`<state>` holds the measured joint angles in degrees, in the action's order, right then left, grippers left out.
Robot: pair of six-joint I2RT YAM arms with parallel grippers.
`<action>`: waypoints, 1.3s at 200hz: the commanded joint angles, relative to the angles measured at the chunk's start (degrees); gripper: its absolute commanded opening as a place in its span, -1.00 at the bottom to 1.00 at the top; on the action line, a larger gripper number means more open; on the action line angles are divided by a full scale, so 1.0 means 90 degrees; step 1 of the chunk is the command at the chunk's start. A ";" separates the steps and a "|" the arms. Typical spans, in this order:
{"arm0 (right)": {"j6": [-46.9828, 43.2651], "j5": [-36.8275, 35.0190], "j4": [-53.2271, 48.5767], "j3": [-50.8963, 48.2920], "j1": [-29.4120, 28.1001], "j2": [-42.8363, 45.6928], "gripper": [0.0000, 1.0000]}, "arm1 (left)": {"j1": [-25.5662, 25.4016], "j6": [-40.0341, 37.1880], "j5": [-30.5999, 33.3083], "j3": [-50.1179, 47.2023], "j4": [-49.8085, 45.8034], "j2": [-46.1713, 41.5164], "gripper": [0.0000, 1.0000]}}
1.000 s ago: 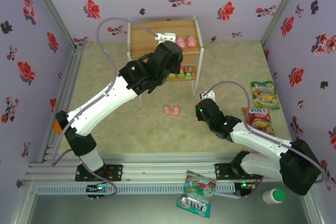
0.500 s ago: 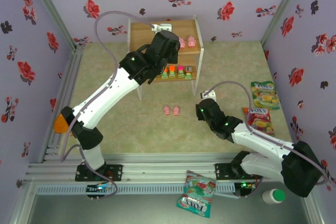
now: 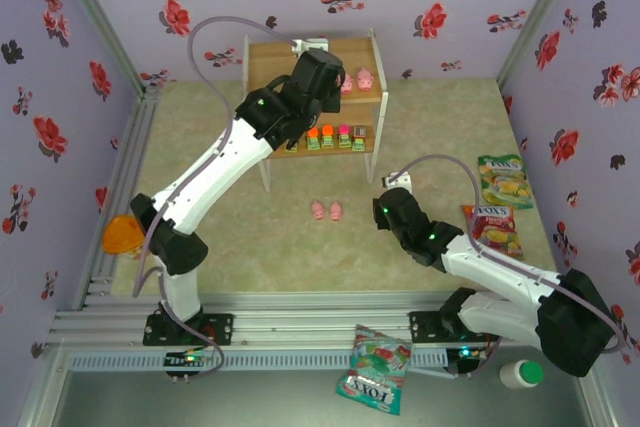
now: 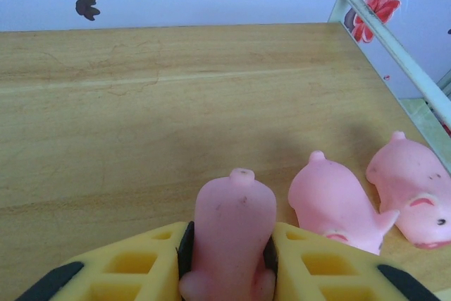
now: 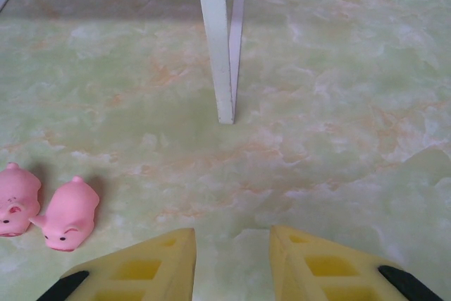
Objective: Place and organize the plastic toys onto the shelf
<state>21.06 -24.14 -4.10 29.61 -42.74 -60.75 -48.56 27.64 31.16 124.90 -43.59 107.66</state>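
The shelf (image 3: 282,59) stands at the back of the table. My left gripper (image 3: 324,75) hovers over its top board (image 4: 141,103), shut on a pink pig (image 4: 229,230) held tail forward just above the wood. Two more pigs (image 4: 332,202) (image 4: 412,188) lie on the board to its right. Several green-based blocky pieces (image 3: 335,136) line the lower tier. Another pair of pigs (image 3: 327,210) lies on the floor in front of the shelf, at the lower left (image 5: 67,214) in the right wrist view. My right gripper (image 5: 232,259) is open and empty, low over the floor to their right.
A white shelf leg (image 5: 220,47) stands ahead of the right gripper. Two snack bags (image 3: 503,180) (image 3: 493,227) lie at the right, a third (image 3: 375,367) on the front rail. A white bottle with a green cap (image 3: 521,375) sits at the lower right.
My left arm has swung back over the shelf's top board with the pig, uncovering the blocky pieces on the lower tier. The right arm has not moved.
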 commanded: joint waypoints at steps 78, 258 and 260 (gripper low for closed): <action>0.0004 -0.0118 0.0045 -0.0008 0.0036 0.0019 -0.33 | 0.0131 0.0026 -0.0275 0.0490 0.0000 0.0323 -0.31; -0.0006 -0.0121 0.0027 -0.0008 0.0039 0.0022 -0.33 | 0.0142 0.0202 -0.0367 0.0385 -0.0034 0.0313 -0.04; -0.0006 -0.0118 0.0028 -0.0008 0.0039 0.0022 -0.33 | 0.0141 0.0201 -0.0366 0.0381 -0.0038 0.0309 -0.03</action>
<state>21.06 -24.16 -4.10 29.61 -42.74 -60.75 -47.70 28.80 28.18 127.90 -43.79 110.80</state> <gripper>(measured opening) 0.336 0.470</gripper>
